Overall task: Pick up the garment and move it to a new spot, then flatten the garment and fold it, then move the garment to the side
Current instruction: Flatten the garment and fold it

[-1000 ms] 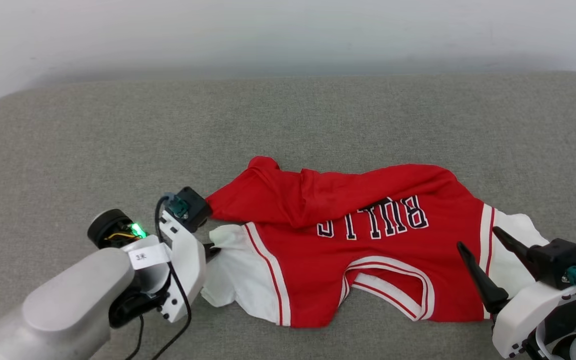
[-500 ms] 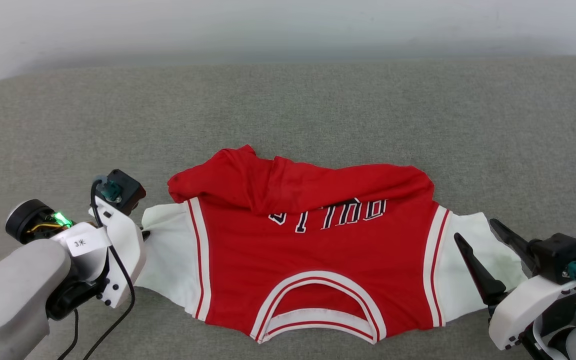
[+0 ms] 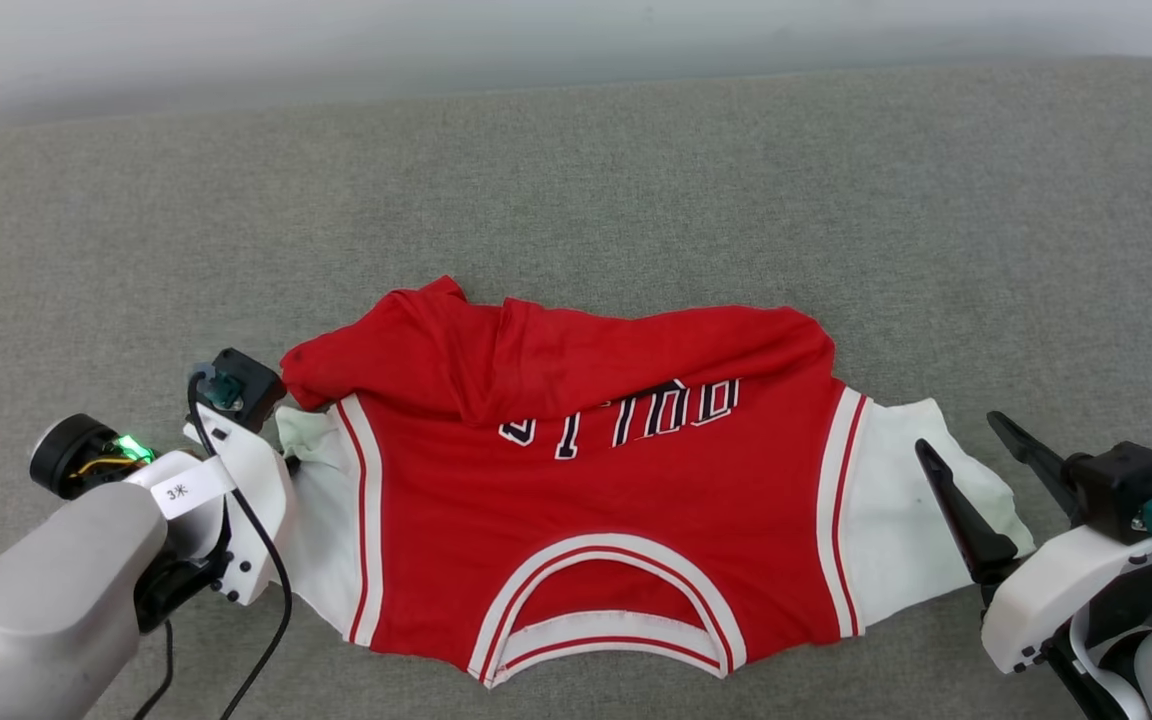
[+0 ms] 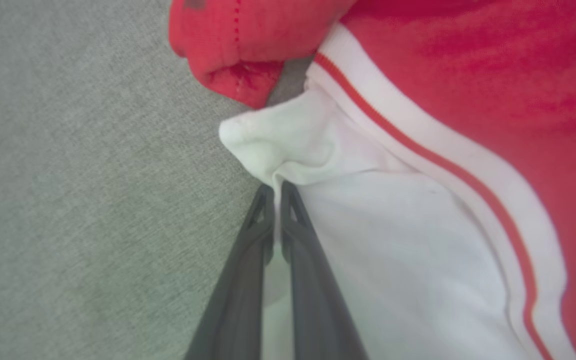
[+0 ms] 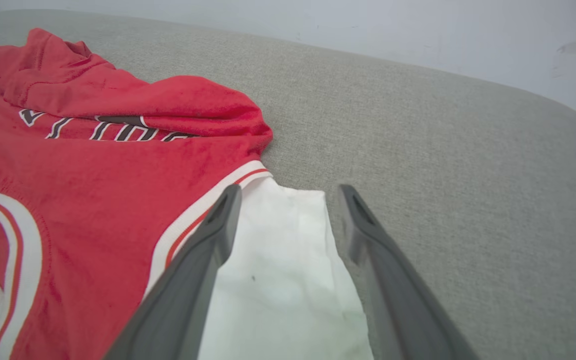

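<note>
You're flattening: the jersey lies on the grey fabric surface, left fingers clamped on one white sleeve, right fingers apart over the other sleeve; next, likely close those and unfold the folded-over hem.

Bare grey cushion lies open beyond the garment; a wall bounds it behind.

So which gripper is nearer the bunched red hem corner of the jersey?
Left. The left gripper is shut on the white sleeve of the garment, right beside the red hem corner. The right gripper stands open at the opposite sleeve, across the whole shirt.
</note>
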Motion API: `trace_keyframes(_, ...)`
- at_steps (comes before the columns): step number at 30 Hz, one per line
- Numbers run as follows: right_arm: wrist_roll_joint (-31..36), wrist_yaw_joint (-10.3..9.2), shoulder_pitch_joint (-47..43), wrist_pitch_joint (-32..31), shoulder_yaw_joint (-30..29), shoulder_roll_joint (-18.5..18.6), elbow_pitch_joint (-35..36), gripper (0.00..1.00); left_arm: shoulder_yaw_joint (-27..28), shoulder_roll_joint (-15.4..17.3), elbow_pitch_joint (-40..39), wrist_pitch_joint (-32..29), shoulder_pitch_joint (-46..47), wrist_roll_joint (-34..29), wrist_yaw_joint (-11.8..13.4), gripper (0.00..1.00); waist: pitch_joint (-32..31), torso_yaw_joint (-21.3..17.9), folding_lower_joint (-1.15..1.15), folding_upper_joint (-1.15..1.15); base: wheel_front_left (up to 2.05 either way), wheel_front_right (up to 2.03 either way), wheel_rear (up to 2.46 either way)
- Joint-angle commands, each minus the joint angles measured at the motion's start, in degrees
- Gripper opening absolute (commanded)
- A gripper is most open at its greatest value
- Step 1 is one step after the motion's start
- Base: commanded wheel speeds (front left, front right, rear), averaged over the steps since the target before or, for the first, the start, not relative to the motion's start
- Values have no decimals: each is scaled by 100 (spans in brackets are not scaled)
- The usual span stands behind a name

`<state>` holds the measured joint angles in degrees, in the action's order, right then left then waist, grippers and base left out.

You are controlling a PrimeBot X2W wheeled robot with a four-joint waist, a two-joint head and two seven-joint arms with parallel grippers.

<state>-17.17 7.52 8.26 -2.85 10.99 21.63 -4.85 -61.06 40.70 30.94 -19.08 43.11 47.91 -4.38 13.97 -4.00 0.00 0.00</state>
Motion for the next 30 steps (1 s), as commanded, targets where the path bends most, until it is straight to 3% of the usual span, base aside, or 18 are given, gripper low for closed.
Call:
trace_keyframes(1,11,-6,19,24,-23,3,-14,100,-76,-91,110,10,-108,27,-20,0,-39,25,0,0,0,0,0)
trace_keyframes(3,23,-6,-53,9,-46,-6,-20,100,-97,-162,231,131,-76,-8,-71,0,-115,88,0,0,0,0,0)
trace_keyframes(4,25,-6,-83,-2,-41,-11,-20,100,-105,-153,288,187,-41,-42,-91,40,-156,118,0,0,0,0,0)
trace_keyframes(5,22,-6,-106,-8,-42,-18,-17,100,-97,-150,319,280,10,-75,-107,91,-202,151,0,0,0,0,0)
trace_keyframes(6,20,-6,-123,-10,-44,-26,-18,100,-58,-167,330,347,47,-63,-97,100,-251,185,0,0,0,0,0)
trace_keyframes(10,-6,-6,-246,-25,-41,-74,-29,100,127,-177,226,471,154,139,-128,100,-471,335,0,0,0,0,0)
trace_keyframes(13,-23,-6,-339,-25,-43,-109,-44,100,410,-143,39,321,119,658,-156,100,-616,431,0,0,0,0,0)
trace_keyframes(21,-38,-6,-479,-25,8,-165,-42,100,580,319,-455,-671,142,1338,-151,100,-767,493,0,0,0,0,0)
trace_keyframes(24,-46,-6,-494,-36,28,-145,-36,100,626,436,-553,-1112,7,1702,-115,100,-761,467,0,0,0,0,0)
trace_keyframes(30,-71,-6,-421,-58,41,-103,-3,100,501,528,-664,-1498,-155,1859,-12,100,-621,385,0,0,0,0,0)
